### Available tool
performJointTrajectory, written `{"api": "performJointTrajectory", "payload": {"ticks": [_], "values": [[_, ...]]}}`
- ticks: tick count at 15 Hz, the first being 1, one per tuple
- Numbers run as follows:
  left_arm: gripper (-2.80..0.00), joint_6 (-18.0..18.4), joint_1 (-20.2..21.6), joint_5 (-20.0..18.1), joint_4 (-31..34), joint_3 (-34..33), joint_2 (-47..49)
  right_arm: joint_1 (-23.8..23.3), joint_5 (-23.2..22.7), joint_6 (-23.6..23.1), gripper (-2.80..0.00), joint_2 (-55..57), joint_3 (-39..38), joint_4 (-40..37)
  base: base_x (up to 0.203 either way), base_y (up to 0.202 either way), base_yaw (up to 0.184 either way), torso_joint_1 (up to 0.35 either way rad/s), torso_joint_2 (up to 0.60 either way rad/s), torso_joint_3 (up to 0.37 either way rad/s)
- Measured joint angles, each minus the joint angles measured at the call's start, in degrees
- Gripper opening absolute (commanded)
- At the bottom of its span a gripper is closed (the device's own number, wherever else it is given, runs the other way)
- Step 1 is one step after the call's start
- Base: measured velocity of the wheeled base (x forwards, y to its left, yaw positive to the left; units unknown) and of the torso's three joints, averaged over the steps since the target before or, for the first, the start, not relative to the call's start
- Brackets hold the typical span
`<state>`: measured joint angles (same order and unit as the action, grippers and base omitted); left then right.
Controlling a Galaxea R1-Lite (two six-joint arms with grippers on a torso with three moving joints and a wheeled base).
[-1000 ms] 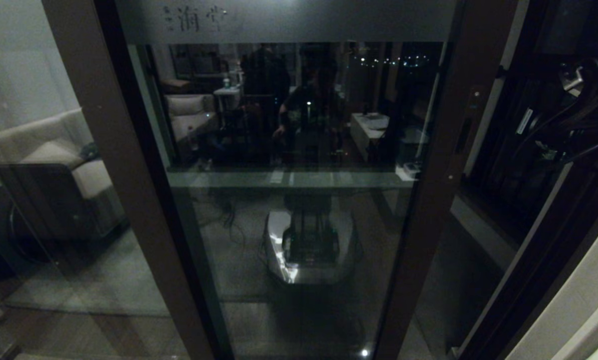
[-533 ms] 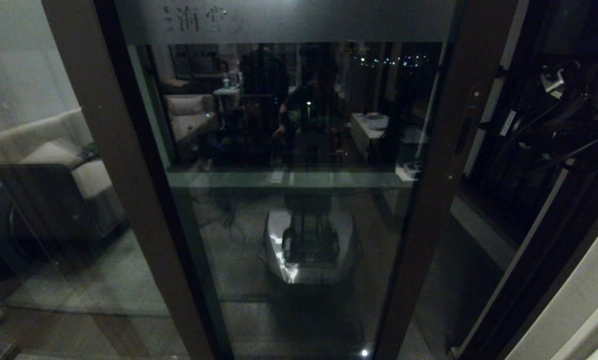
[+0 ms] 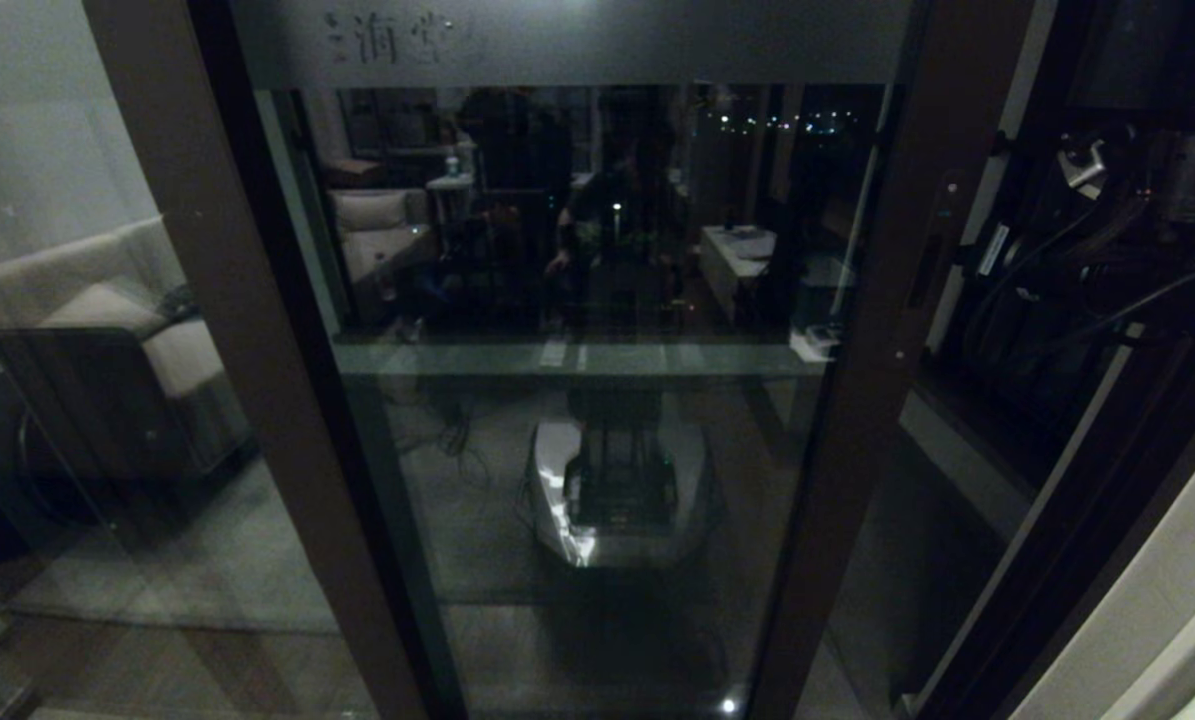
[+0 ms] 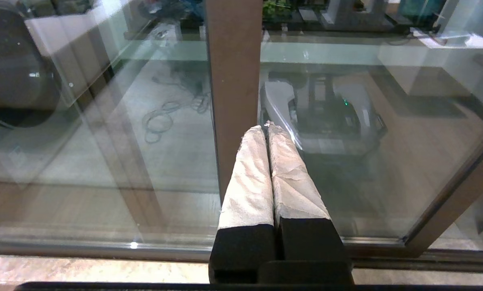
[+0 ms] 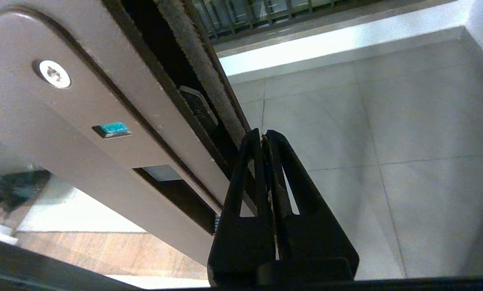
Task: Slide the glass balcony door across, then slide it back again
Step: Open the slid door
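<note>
The glass balcony door (image 3: pixel 577 330) fills the middle of the head view: a tall smooth pane that mirrors the room, with a frosted band across its top and matte dark brown metal stiles running floor to ceiling, so its long axis stands upright. On the right-hand stile sits a slim black recessed handle (image 3: pixel 925 270), narrow and vertical; the right wrist view shows it as a dark rectangular pocket (image 5: pixel 176 194) below a small teal tab (image 5: pixel 112 128) and a round silver screw (image 5: pixel 54 73). The right gripper (image 5: pixel 264 137), black with slotted fingers pressed together on nothing, has its tips just beside the stile's fuzzy edge seal (image 5: pixel 201 64). The left gripper (image 4: pixel 265 127), fingers wrapped in pale cloth tape and likewise pressed together, is low down in front of the left brown stile (image 4: pixel 233 81).
</note>
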<state>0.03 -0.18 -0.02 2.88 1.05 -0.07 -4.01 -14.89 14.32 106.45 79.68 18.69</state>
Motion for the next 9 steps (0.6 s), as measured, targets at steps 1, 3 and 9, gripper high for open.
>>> {"api": "performJointTrajectory", "payload": {"ticks": [1,3,9], "values": [[-2.8,0.0,0.0,0.0,0.0,0.0,0.0,0.3,0.0,0.0,-2.8,0.0,0.0,0.0,0.0,0.0,0.0,0.0,0.0,0.0],[-2.8,0.0,0.0,0.0,0.0,0.0,0.0,0.6,0.0,0.0,-2.8,0.0,0.0,0.0,0.0,0.0,0.0,0.0,0.0,0.0],[-2.8,0.0,0.0,0.0,0.0,0.0,0.0,1.2,-0.3,0.2,-2.8,0.6,0.6,0.0,0.0,0.0,0.0,0.0,0.0,0.0]]}}
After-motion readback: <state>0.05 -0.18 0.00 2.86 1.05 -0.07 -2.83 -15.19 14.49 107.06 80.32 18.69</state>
